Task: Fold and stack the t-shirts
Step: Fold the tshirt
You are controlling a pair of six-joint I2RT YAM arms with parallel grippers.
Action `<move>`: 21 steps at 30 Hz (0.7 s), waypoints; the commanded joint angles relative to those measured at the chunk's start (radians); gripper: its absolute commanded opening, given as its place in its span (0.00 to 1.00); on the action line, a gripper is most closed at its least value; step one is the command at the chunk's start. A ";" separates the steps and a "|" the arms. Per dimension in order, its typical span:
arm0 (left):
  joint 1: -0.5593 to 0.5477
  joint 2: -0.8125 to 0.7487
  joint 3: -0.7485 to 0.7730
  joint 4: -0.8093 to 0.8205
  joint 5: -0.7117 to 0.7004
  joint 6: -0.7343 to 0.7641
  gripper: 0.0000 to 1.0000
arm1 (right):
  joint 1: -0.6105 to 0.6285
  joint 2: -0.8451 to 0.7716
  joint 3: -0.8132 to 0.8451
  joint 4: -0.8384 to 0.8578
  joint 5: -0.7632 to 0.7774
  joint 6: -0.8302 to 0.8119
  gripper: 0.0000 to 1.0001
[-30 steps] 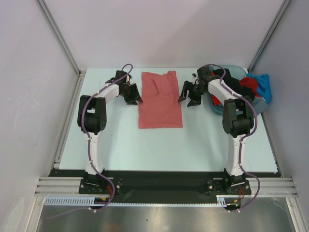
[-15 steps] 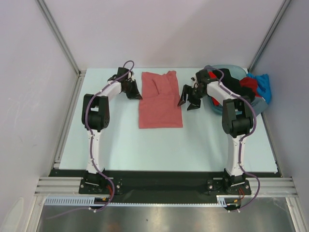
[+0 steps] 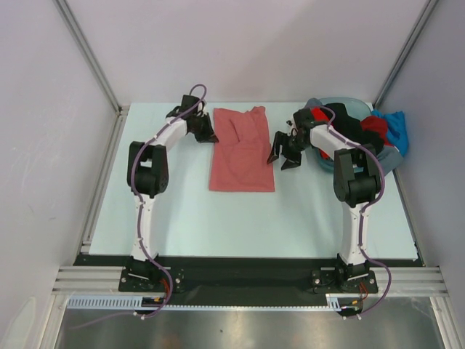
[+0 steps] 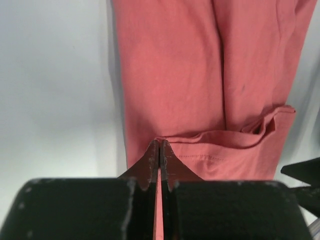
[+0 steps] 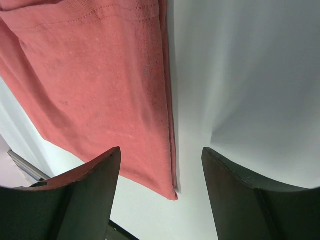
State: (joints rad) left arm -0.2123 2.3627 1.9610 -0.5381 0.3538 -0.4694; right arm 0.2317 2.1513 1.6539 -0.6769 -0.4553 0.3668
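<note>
A salmon-red t-shirt point(image 3: 241, 156) lies folded into a long strip in the middle of the table. My left gripper point(image 3: 211, 136) is at its left edge. In the left wrist view its fingertips point(image 4: 159, 143) are shut on the hem of the salmon-red t-shirt point(image 4: 175, 75), with a sliver of cloth pinched between them. My right gripper point(image 3: 282, 158) hangs open at the shirt's right edge. In the right wrist view its jaws point(image 5: 161, 150) straddle the folded edge of the shirt point(image 5: 90, 75) without touching it. More t-shirts, red point(image 3: 374, 125), blue point(image 3: 397, 128) and black point(image 3: 350, 118), are heaped at the far right.
The grey-blue basin point(image 3: 347, 102) with the heap of shirts stands at the far right corner, just behind the right arm. Metal frame posts and white walls close in the table on the left, right and back.
My left gripper has closed on the shirt's left edge and shifted a little toward the back. The right gripper has stayed open and barely moved.
</note>
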 commanded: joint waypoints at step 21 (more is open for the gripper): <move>0.007 -0.038 0.125 -0.183 -0.213 0.028 0.48 | 0.026 -0.091 -0.035 -0.003 0.044 0.024 0.73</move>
State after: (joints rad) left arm -0.2165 2.4302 2.0766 -0.6605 0.2329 -0.4610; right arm 0.2535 2.1410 1.6325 -0.6765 -0.4488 0.3740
